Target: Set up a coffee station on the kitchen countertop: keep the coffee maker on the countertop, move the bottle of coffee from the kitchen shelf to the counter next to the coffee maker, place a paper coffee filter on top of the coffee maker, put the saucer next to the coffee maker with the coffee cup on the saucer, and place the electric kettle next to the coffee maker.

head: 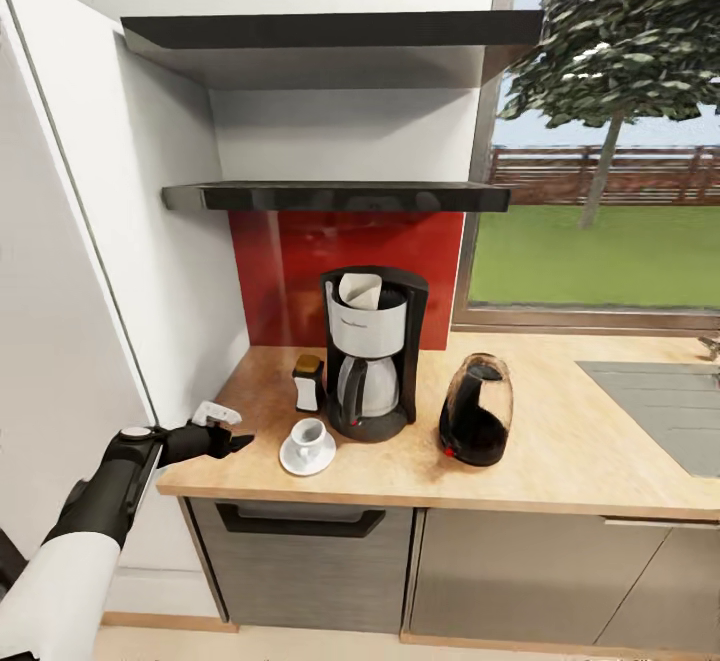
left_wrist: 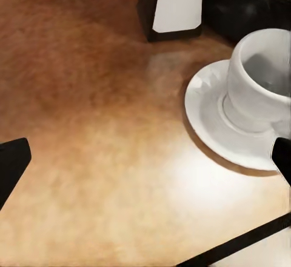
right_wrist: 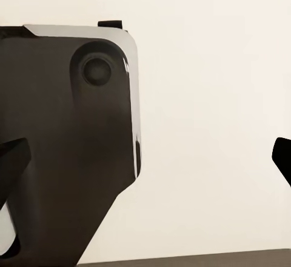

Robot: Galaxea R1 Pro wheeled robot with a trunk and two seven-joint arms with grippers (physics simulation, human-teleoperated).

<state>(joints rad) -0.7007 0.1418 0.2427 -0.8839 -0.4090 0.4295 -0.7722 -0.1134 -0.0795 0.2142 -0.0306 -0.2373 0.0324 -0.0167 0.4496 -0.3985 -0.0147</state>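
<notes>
On the kitchen table (head: pixel 560 441) the station looks complete. The coffee maker (head: pixel 372 351) stands against the red backsplash with the paper coffee filter (head: pixel 360 291) in its top. The bottle of coffee (head: pixel 308 382) sits just beside it on one side and the electric kettle (head: pixel 476 410) on the other. The saucer (head: pixel 300 457) lies in front of the machine, carrying the coffee cup (head: pixel 309 434).

The left end effector (head: pixel 232 438) hovers low over the table's corner, near the saucer, released and holding nothing. The right end effector (right_wrist: pixel 148 158) also looks spread and empty, though what it faces is hard to make out.

The main risk is the left arm: a forward sweep could nudge the saucer or tip the cup.
</notes>
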